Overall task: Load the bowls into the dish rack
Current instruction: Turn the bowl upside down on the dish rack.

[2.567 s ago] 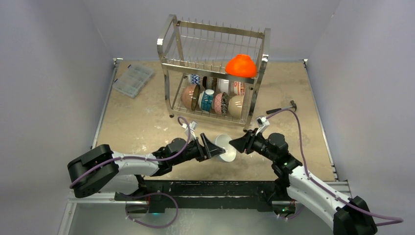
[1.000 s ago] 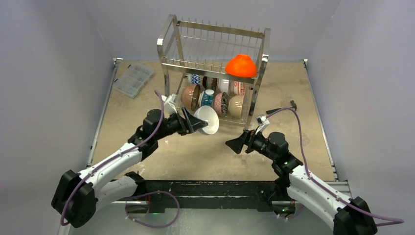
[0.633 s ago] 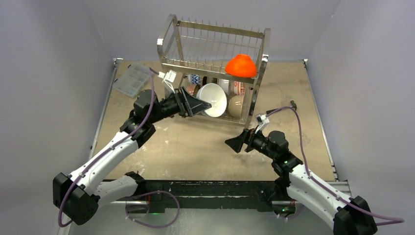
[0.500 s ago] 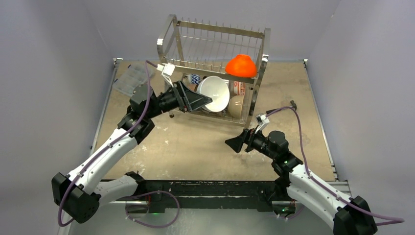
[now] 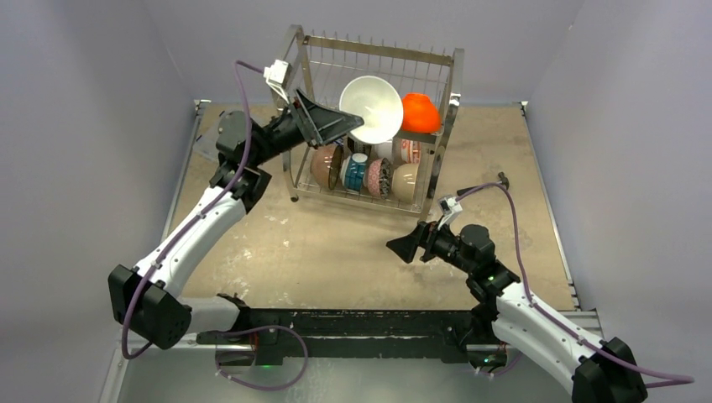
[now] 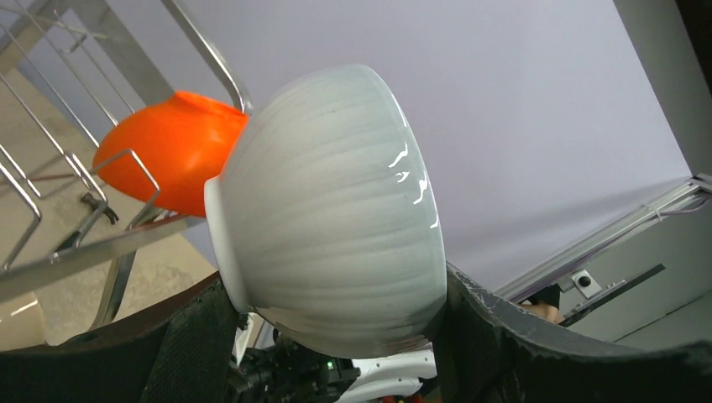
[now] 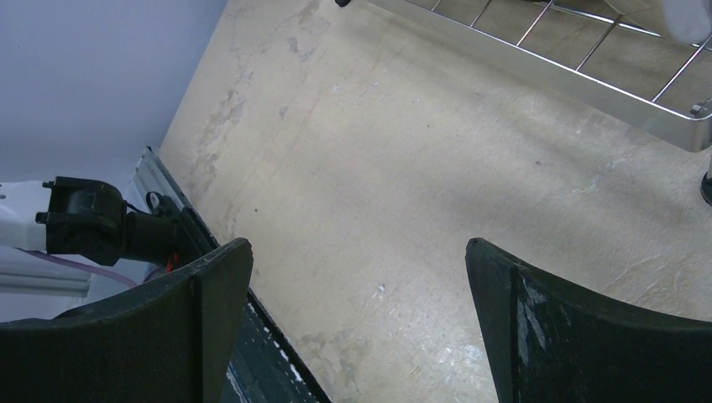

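A tall, two-tier, shiny steel wire dish rack (image 5: 327,84) was seen at the far side of a mottled tan table (image 5: 353,252). A glossy, faintly ribbed white ceramic bowl (image 5: 372,107) was held on edge at the upper tier, just beside a smooth orange-red bowl (image 5: 420,112), gripped by the left gripper (image 5: 348,126). The right gripper (image 5: 395,246) was spread wide and empty above the table.

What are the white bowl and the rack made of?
White bowl: probably glazed ceramic, going by its glossy highlights, faint ribbing and thick foot ring. Rack: looks like polished steel, with mirror-bright thin rods and a flat shiny rail.
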Available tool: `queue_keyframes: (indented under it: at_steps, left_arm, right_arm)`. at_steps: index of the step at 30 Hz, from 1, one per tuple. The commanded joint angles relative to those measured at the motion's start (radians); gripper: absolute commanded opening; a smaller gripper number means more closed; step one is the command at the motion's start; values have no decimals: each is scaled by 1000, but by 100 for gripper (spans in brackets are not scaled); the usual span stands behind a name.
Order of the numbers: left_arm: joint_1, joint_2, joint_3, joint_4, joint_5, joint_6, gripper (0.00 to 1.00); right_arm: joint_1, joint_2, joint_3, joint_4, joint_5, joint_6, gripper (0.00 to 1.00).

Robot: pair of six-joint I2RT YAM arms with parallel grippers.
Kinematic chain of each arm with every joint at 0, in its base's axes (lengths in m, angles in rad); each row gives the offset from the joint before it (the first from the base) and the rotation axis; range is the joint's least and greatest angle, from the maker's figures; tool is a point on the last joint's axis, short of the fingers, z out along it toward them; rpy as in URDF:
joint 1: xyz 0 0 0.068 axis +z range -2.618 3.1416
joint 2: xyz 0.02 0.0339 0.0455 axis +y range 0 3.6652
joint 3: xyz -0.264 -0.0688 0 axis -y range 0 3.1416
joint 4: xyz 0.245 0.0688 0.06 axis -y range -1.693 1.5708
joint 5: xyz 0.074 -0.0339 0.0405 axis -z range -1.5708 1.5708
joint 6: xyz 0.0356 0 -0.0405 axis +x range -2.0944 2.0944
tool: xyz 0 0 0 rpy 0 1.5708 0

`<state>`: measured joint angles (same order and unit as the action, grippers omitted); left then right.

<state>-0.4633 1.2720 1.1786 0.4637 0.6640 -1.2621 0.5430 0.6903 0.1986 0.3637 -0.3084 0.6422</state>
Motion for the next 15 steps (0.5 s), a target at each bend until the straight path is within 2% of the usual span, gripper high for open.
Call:
queue_keyframes:
  at_steps: [1,6,12,15]
  left_arm:
    - [40,10,165,69,-19,18,0]
    - [87,54,311,-135,-111,179,0]
    - [128,155,446,-201,-153,233,0]
    - [135,216,539,-296,-191,309,0]
  right_arm:
    - [4,-11,44,-2,-20,-23,99]
    - [3,-15,44,-12,-22,-28,99]
    - [4,-11,47,-19,-25,-37,99]
    - [3,-10,47,-24,-26,-40,99]
